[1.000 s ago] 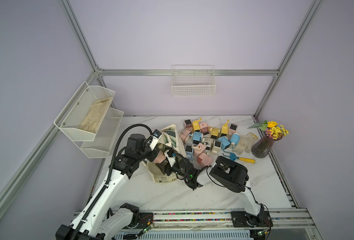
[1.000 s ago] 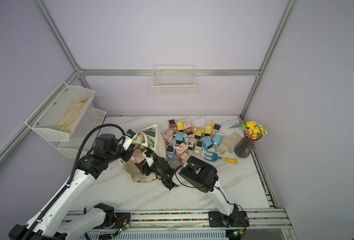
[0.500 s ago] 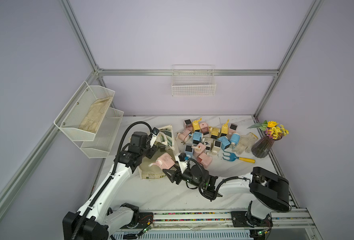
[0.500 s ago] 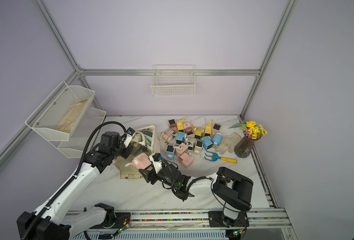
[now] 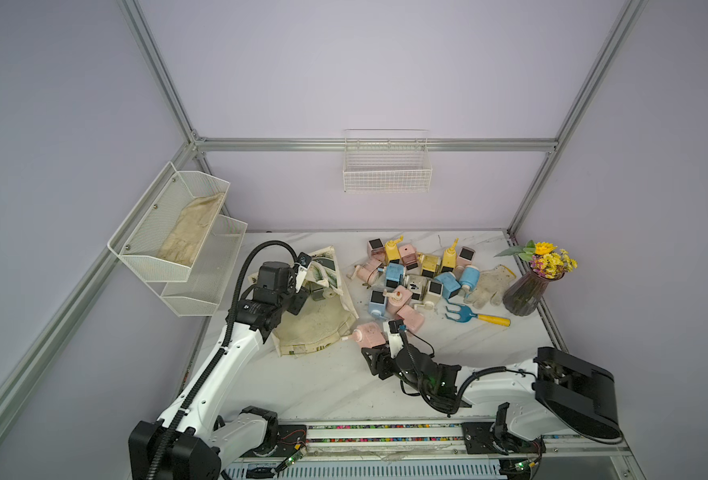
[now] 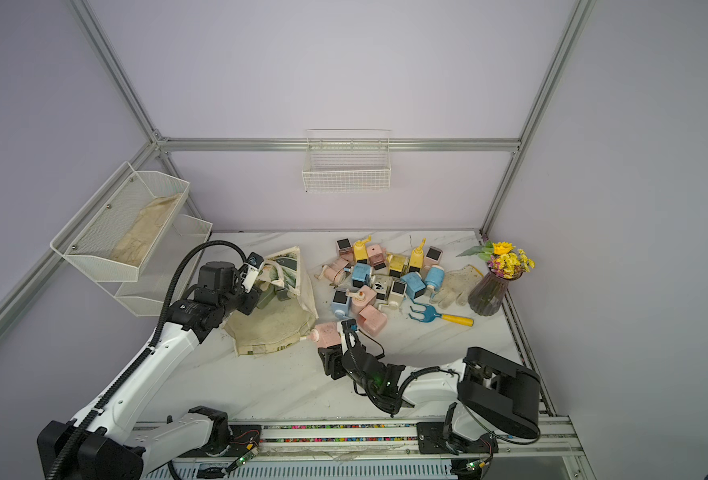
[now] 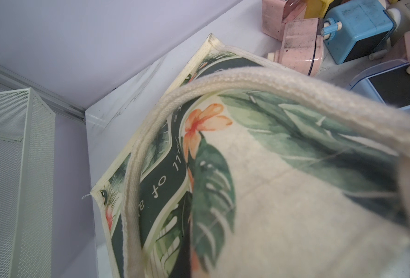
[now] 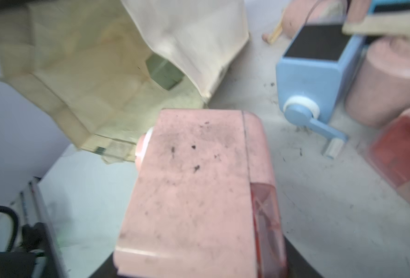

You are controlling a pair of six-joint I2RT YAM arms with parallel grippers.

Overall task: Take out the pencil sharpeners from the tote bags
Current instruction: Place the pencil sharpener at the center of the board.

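The cream tote bag (image 5: 319,328) (image 6: 273,328) with green leafy print lies at the table's left, its mouth lifted. My left gripper (image 5: 304,282) (image 6: 256,286) is shut on the bag's upper edge; in the left wrist view the printed fabric (image 7: 283,204) hides the jaws. My right gripper (image 5: 376,340) (image 6: 336,338) is shut on a pink pencil sharpener (image 5: 368,334) (image 6: 327,333) (image 8: 199,187), held just outside the bag's front right corner. A green sharpener (image 8: 164,72) (image 5: 316,293) still shows inside the bag. Several more sharpeners (image 5: 414,278) (image 6: 381,278) are piled right of the bag.
A dirty white glove (image 5: 489,284), a blue hand rake (image 5: 475,316) with yellow handle and a flower vase (image 5: 526,291) lie right of the pile. A two-tier wire shelf (image 5: 177,237) hangs on the left wall, a wire basket (image 5: 386,166) on the back wall.
My right arm has drawn back out of the bag to the right and toward the front, carrying the pink sharpener. The bag has sagged lower while my left gripper keeps its hold.
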